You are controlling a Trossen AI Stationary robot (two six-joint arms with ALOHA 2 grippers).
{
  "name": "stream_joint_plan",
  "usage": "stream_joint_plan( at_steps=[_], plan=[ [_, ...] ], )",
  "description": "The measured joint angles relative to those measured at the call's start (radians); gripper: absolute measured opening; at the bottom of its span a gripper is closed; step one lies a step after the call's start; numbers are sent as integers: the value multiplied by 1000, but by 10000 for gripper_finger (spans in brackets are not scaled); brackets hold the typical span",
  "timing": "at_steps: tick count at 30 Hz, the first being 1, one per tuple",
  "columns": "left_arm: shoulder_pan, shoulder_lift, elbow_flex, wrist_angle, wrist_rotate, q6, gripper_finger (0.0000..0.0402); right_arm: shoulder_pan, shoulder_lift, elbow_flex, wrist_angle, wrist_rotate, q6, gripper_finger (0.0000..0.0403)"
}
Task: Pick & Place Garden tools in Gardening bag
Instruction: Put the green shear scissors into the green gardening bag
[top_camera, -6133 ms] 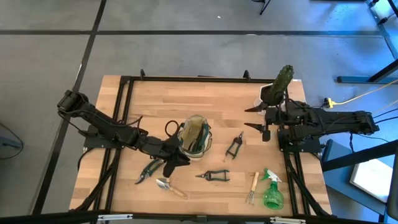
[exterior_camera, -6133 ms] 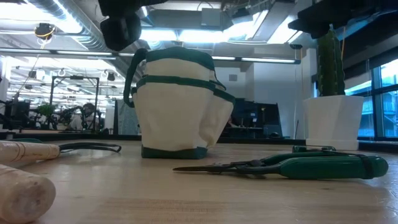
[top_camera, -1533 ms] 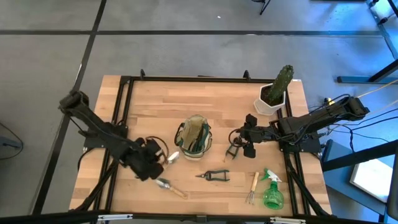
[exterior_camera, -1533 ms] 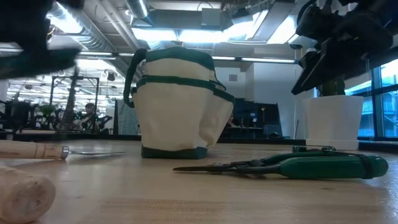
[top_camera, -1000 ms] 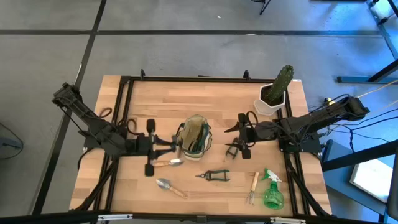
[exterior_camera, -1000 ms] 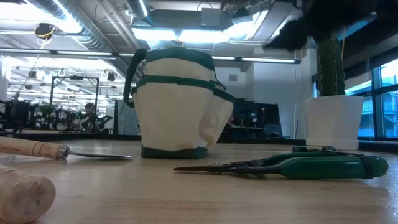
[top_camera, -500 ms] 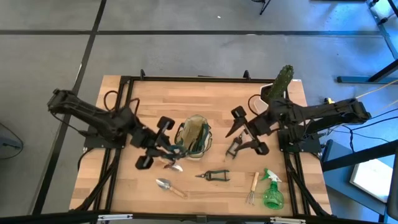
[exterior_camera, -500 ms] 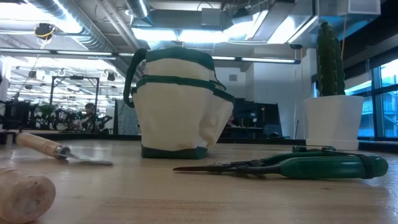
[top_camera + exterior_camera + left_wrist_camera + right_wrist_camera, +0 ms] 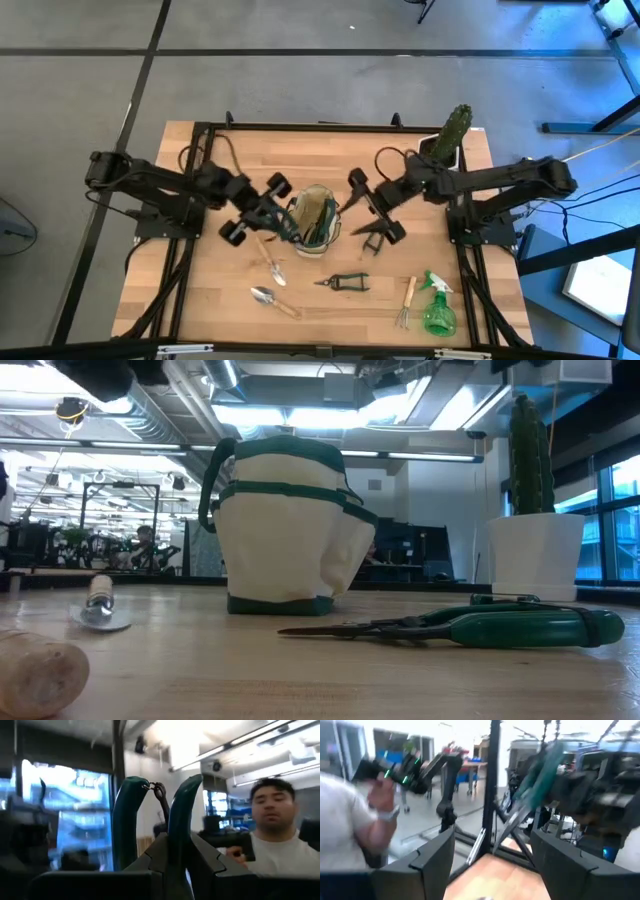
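Jaws of the left gripper (image 9: pixel 283 229) are clamped on green-handled pruners (image 9: pixel 150 815) — now lifted to the gardening bag (image 9: pixel 313 215)'s rim; right gripper (image 9: pixel 372 212) is spread wide, empty — drop-in seems imminent.

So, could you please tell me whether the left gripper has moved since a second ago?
Yes. In the high view, the left gripper has swung up toward the gardening bag, holding green-handled pruners.

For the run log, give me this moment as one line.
left gripper: holding green-handled pruners beside gardening bag | right gripper: open, empty, on bag's other side
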Motion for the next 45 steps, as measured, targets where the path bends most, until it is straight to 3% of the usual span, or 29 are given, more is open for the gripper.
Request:
stream_joint_plan(
  at_steps=[5,11,16,23,33,41,45],
  plan=[
    [47,89,56,8,25,-94,38,-43,83,30,28,-43,153,264],
    [49,137,107,42,84,-122,38,-46,164,64,78,-177,161,264],
    [44,144,113,44,97,-119,38,-34,191,66,139,-169,148,264],
    [46,145,113,-2,97,-95,38,-42,220,66,248,-161,274,263],
    [55,212,153,5,153,-101,38,-78,285,82,256,-148,304,263],
    [57,265,196,9,181,-133,38,-70,295,109,234,-325,287,263],
    [59,265,196,31,201,-141,38,-55,295,110,228,-327,274,263]
  ],
)
